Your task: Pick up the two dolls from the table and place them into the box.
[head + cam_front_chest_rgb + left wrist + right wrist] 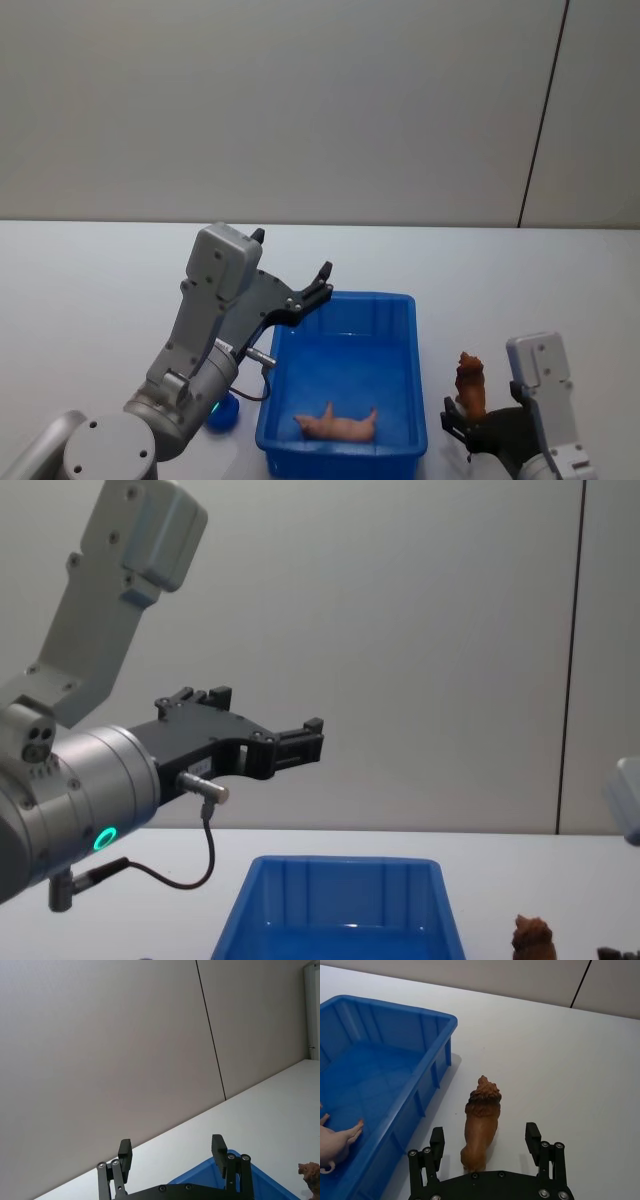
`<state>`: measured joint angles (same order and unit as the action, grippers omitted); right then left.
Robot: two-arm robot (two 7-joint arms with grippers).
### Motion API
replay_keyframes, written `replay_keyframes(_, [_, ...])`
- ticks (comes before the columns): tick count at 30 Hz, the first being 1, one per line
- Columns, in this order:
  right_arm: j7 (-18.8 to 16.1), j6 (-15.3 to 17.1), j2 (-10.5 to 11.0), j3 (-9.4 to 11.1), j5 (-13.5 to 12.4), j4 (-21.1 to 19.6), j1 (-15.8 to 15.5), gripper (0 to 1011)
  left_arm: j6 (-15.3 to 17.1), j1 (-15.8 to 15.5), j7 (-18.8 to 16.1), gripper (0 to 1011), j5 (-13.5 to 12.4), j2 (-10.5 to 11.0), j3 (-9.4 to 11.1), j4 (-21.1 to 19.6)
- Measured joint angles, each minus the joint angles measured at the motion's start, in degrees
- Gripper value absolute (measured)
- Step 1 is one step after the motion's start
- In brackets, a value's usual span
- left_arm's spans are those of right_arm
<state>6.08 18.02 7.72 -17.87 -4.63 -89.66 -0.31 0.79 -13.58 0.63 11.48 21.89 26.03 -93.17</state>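
Note:
A shaggy brown lion doll stands upright on the white table, just right of the blue box. My right gripper is open, one finger on each side of the lion's hind end and clear of it; it sits low at the table's front right. A pale pink animal doll lies on its side on the box floor near the front wall. Open and empty, my left gripper is raised above the box's far left corner.
A small blue object lies on the table left of the box, partly hidden behind my left arm. Bare tabletop stretches behind and to the right of the box. A plain wall rises behind the table.

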Motion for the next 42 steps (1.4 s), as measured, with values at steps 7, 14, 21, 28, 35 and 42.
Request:
replay_keyframes(7, [-0.3,-0.5,-0.9,0.0,0.1,2.5,1.0,885,0.0,0.0,0.0,1002,0.0,0.0,0.0,0.0])
replay_keyframes(14, [-0.5,-0.6,-1.7,0.0,0.0,4.2,1.9,687,0.0,0.0,0.0,1002,0.0,0.0,0.0,0.0])
replay_keyframes(21, [-0.3,-0.2,-2.3,0.0,-0.4,5.1,2.4,476,0.0,0.0,0.0,1002,0.0,0.0,0.0,0.0])
replay_keyframes(28, [0.1,0.3,-2.7,0.2,-0.8,5.3,2.5,334,0.0,0.0,0.0,1002,0.0,0.0,0.0,0.0])
replay_keyframes(35, [0.2,-0.4,-2.8,0.3,-0.6,4.2,2.4,334,0.0,0.0,0.0,1002,0.0,0.0,0.0,0.0])
replay_keyframes(42, [-0.6,-2.5,-2.7,0.3,0.4,2.3,2.3,334,0.0,0.0,0.0,1002,0.0,0.0,0.0,0.0])
